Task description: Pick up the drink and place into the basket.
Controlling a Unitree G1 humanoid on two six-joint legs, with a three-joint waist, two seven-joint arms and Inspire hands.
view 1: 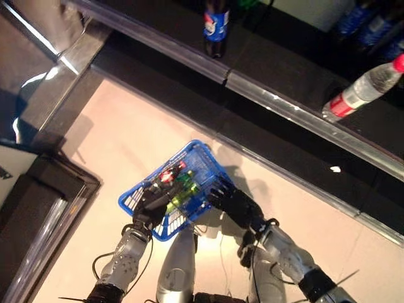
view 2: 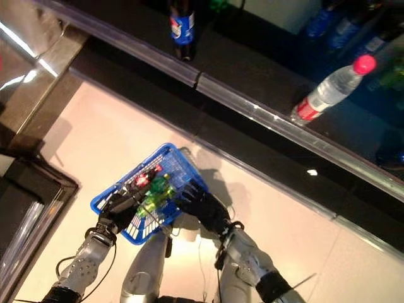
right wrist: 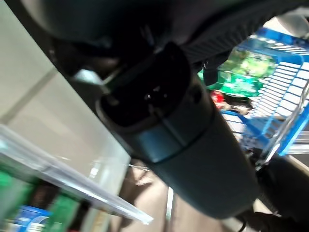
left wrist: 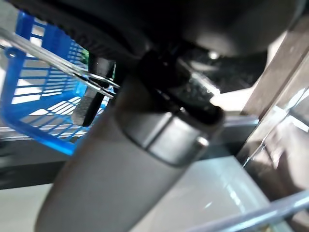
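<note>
My left hand (view 1: pixel 148 205) is shut on the thin wire handles (left wrist: pixel 58 65) of the blue basket (view 1: pixel 202 158) and holds it up in front of me. Green drinks (view 1: pixel 183 189) and one with a red cap (view 1: pixel 166 176) lie inside the basket. They also show in the right wrist view (right wrist: pixel 244 67). My right hand (view 1: pixel 235 203) is at the basket's right rim with relaxed fingers that hold nothing. A small gap lies between this hand and the green drinks.
A dark shelf with a metal front rail (view 1: pixel 278 101) runs across the far side. A cola bottle with a blue label (view 1: pixel 216 25) and a clear water bottle with a red label (view 1: pixel 363 88) stand on it. A dark cabinet (view 1: pixel 38 208) stands at the left.
</note>
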